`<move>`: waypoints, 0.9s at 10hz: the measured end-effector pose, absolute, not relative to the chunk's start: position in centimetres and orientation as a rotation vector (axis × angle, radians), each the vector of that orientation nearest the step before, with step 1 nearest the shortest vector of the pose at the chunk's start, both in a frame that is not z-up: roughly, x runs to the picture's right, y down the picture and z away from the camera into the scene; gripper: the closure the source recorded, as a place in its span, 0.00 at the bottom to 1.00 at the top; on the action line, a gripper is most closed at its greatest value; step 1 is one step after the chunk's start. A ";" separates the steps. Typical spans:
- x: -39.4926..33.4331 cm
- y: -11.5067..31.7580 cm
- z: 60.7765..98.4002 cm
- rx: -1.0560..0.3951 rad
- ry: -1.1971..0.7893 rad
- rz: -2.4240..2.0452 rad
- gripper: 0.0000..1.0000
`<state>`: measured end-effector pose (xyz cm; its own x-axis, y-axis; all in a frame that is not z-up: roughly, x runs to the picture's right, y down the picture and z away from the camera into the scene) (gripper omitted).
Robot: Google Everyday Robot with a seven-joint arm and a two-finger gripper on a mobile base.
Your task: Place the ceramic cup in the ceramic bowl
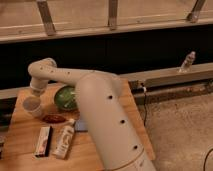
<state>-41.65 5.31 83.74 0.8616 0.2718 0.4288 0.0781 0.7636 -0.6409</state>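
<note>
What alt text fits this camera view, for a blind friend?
A white robot arm reaches across a wooden table, its gripper shut on the ceramic cup, beside the green ceramic bowl. A tube, a bar and a packet lie nearer.

Upright pale cup [32, 107] in pincer [34, 98] — beside green bowl [65, 98].

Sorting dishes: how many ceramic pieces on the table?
2: the cup at the left, with the gripper shut on its rim; the bowl right of it. The arm may hide more.
</note>
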 end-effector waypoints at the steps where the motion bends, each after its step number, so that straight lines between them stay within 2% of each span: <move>1: -41.7 4.7 83.5 -0.688 -0.544 0.107 1.00; 5: -40.2 -0.6 82.5 -0.583 -0.547 0.121 1.00; 9: -35.3 -5.6 83.7 -0.487 -0.465 0.188 1.00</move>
